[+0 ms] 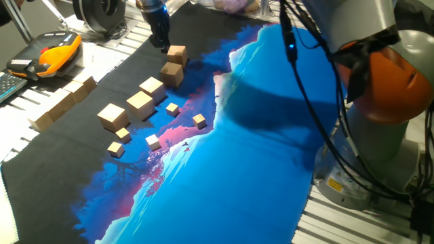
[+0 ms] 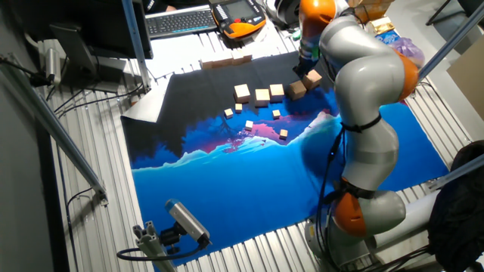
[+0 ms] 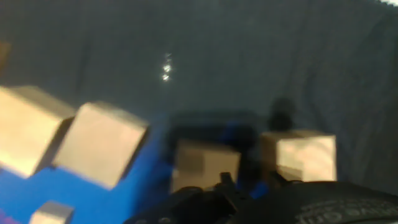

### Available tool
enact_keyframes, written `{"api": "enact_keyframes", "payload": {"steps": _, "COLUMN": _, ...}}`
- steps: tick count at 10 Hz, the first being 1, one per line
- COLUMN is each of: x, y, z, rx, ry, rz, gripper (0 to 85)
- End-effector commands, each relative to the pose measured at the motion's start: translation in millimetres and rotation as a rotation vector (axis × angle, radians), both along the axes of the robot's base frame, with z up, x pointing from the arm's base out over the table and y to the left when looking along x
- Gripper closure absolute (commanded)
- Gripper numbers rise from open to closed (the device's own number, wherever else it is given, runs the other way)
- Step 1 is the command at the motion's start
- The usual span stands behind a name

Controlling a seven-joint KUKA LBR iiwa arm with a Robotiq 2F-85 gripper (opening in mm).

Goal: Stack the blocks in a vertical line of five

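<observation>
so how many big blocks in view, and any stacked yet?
5, none stacked. Three in a diagonal row on the mat: block one, block two, block three. Block four and block five sit near the gripper.

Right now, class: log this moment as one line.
stack: none yet | blocks: five loose on mat | gripper: beside far block, jaw state unclear

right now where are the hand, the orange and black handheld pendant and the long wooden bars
hand [image 1: 161, 42], one fixed view, between its dark fingertips
orange and black handheld pendant [image 1: 47, 55], one fixed view, orange top
long wooden bars [image 1: 64, 103], one fixed view, upper face
</observation>
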State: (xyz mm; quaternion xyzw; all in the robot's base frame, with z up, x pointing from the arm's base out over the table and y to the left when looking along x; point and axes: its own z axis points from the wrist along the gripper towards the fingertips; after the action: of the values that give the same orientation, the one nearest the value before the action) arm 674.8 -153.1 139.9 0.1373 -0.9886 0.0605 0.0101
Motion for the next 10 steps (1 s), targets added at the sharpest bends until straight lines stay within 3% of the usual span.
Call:
{"api": "enact_keyframes", "payload": {"steps": 1, "x": 9.7, "y": -13.0, "z": -1.4, "rx": 0.008, "ry": 0.001, "rz": 0.003, "gripper": 17.0}}
{"api": "enact_keyframes", "payload": {"steps": 2, "x": 12.6, "y": -19.9, "z": -5.2, "rx": 0.012, "ry": 0.001, "rz": 0.005, "gripper": 17.0}}
{"api": "enact_keyframes", "payload": {"steps": 3, "x": 14.3, "y": -24.2, "z": -10.3, "rx": 0.014, "ry": -0.005, "rz": -0.004, "gripper": 0.0}}
{"api": "enact_keyframes", "payload": {"steps": 6, "x": 18.7, "y": -40.6, "z": -28.9, "rx": 0.025, "ry": -0.014, "rz": 0.006, "gripper": 0.0}}
{"api": "enact_keyframes", "payload": {"steps": 10, "x": 20.1, "y": -58.6, "z": -41.7, "rx": 0.027, "ry": -0.026, "rz": 0.022, "gripper": 0.0}}
